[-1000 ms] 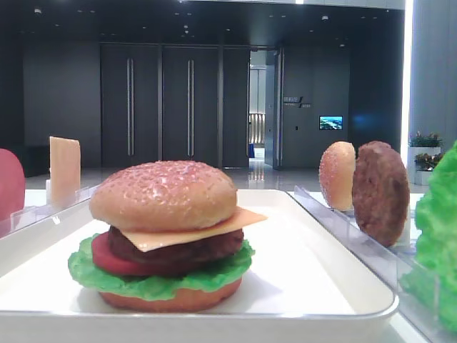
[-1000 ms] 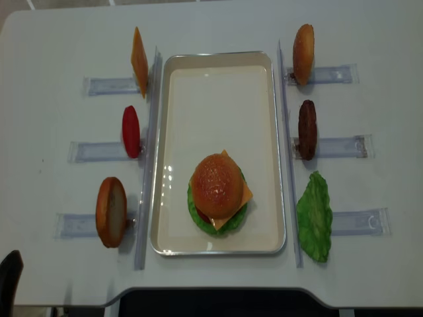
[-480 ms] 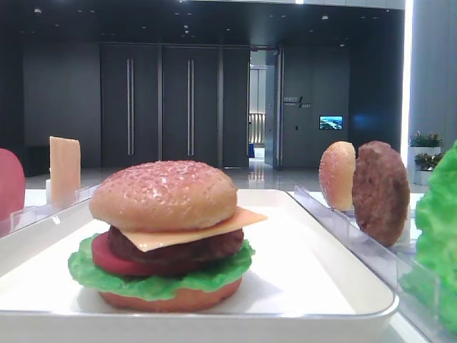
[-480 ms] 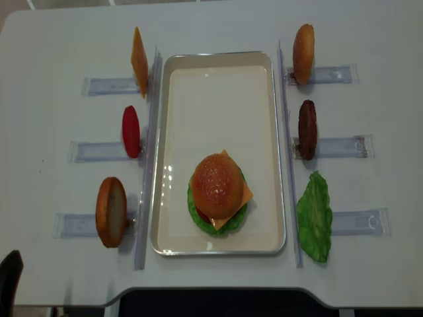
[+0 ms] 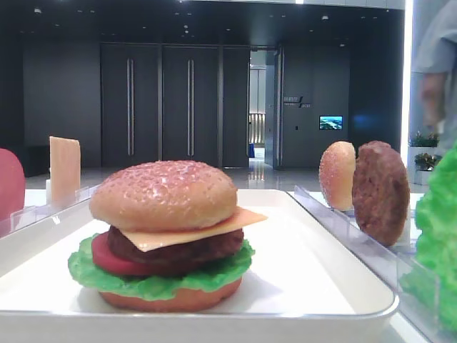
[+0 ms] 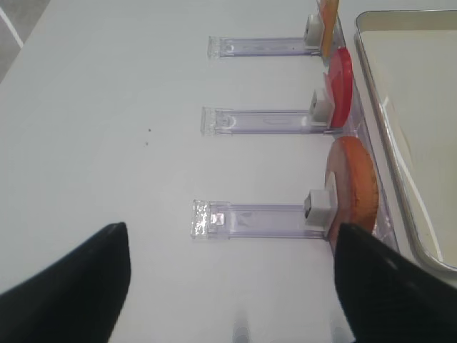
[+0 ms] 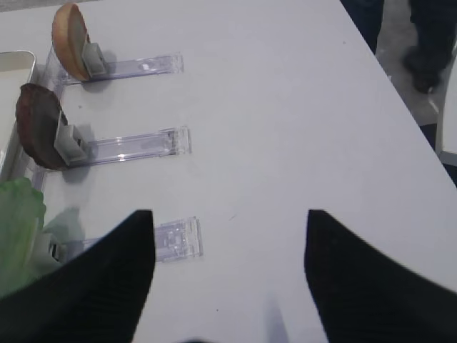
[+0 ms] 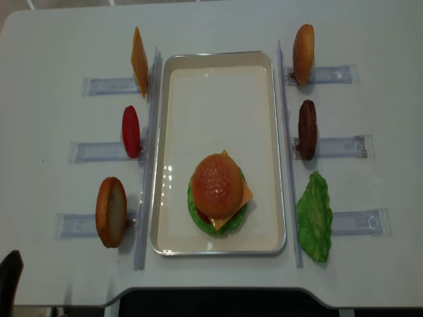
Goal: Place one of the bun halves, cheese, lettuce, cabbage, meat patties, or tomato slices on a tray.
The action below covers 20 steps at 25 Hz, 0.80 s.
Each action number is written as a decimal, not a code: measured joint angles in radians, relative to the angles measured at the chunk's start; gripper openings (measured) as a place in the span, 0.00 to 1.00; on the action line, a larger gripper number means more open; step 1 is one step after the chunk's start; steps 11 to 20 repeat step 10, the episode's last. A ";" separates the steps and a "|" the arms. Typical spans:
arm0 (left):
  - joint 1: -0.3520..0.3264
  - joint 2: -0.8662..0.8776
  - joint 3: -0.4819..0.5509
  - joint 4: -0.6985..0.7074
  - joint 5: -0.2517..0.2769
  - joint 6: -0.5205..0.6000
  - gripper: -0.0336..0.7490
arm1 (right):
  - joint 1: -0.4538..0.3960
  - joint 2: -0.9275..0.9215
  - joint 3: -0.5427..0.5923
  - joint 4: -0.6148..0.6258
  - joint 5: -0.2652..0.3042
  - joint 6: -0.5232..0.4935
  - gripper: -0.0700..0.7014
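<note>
Both hands, right and left, hang spread and empty beside the tray; another layer could topple the bun.

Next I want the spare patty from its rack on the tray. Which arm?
Probably right: the patty stands on that arm's side of the tray, and the right gripper is open near those racks.

left gripper jaws spread empty, right gripper likewise
</note>
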 joint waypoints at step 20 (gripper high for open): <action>0.000 0.000 0.000 0.000 0.000 0.000 0.93 | 0.000 -0.001 0.000 0.000 0.000 0.000 0.65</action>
